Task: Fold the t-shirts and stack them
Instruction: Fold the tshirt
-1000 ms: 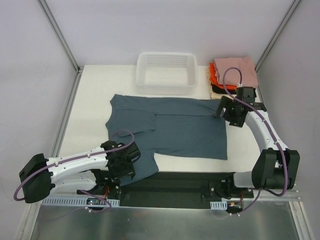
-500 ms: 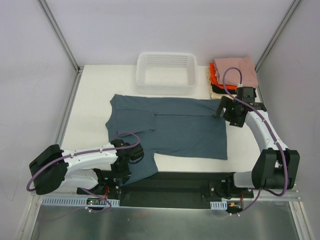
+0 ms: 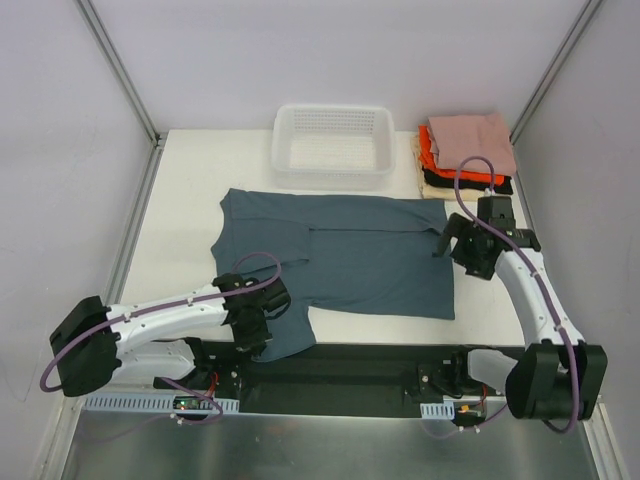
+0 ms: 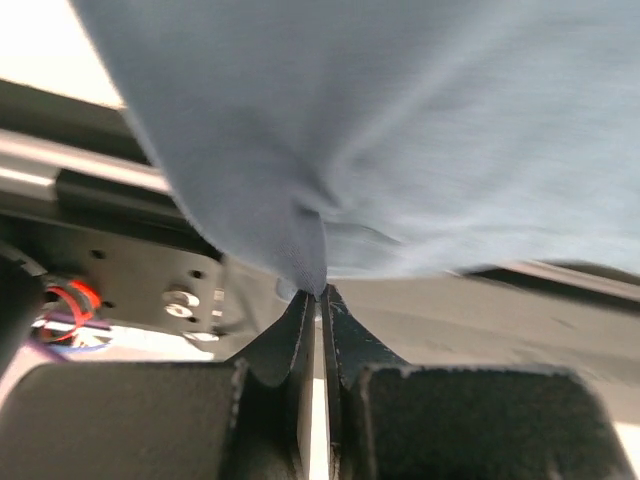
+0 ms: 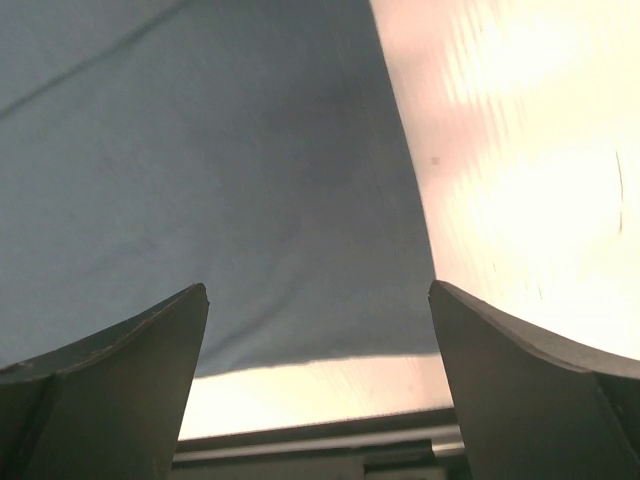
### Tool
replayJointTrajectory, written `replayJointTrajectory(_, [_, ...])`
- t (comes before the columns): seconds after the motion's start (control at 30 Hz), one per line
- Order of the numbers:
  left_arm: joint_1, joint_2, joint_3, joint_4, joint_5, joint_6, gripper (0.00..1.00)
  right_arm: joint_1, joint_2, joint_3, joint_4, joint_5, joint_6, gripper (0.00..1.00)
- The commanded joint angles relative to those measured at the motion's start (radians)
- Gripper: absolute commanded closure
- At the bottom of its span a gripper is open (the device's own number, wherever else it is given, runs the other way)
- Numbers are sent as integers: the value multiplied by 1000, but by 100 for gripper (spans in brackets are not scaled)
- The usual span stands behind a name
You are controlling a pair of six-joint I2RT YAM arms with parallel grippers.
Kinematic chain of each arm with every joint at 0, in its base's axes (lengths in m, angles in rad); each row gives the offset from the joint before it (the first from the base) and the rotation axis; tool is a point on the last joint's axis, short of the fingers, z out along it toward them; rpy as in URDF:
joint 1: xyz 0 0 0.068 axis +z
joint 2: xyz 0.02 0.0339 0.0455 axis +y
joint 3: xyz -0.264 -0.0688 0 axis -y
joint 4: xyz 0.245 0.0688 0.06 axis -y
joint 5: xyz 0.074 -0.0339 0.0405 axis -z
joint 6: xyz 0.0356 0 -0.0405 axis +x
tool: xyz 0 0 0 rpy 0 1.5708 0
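We see a white tabletop [image 3: 180,200] carrying a large slate blue-grey short-sleeved t-shirt [image 3: 350,255], spread flat across its middle, with the near-left part reaching the tabletop's near edge. Behind the shirt, just beyond its far edge, stands a white plastic mesh basket [image 3: 330,178]. At the far right corner we find a stack of folded tees [image 3: 472,140]: dusty pink on top, with orange-red, black and cream showing beneath. The left claw [image 3: 262,325] sits at the shirt's near-left part, its fingers pressed together and pinching a small fold of the blue-grey cloth at their tips [image 4: 320,295]. The right claw [image 3: 450,238] hangs over the middle of the shirt's right edge with its fingers spread wide apart [image 5: 318,290], holding nothing.
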Motion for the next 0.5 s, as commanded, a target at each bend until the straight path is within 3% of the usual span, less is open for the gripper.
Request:
replayJointTrajectory(0.0, [31, -54, 79, 6, -25, 54, 100, -5, -136, -74, -111, -38, 75, 3])
replayJointTrajectory(0.23, [51, -85, 125, -43, -30, 106, 100, -4, -258, -206, -252, -66, 179, 3])
replayJointTrajectory(0.47, [82, -109, 125, -64, -39, 112, 100, -4, -279, -310, -257, 0, 294, 2])
